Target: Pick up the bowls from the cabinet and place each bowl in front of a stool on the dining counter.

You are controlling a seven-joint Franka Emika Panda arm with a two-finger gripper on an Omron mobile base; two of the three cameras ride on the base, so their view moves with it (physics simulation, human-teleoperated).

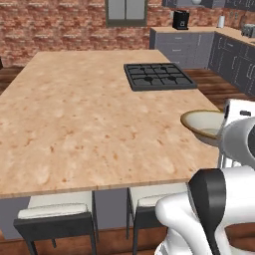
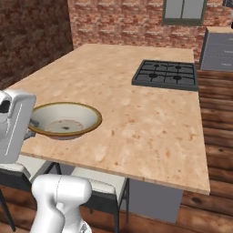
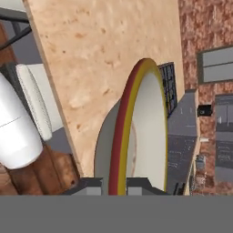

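Note:
The wide cream bowl (image 1: 201, 124) with its tan-brown rim is gripped at its rim by my gripper (image 3: 116, 185), which is shut on it. The bowl (image 2: 63, 119) sits upright, low over the near edge of the dining counter (image 2: 136, 113); whether it touches the stone I cannot tell. In the hand view the bowl (image 3: 136, 132) is seen edge-on between the fingertips. My white hand (image 2: 13, 123) is on the near side of the bowl. Two stools (image 1: 55, 211) (image 1: 149, 199) stand under the counter's near edge. Grey cabinets are in view beyond the counter.
A black gas cooktop (image 1: 158, 75) is set into the far right part of the counter. Behind it, a grey counter holds a black coffee machine (image 1: 180, 20). A brick wall with a window (image 2: 184, 11) closes the back. Wood floor lies to the right.

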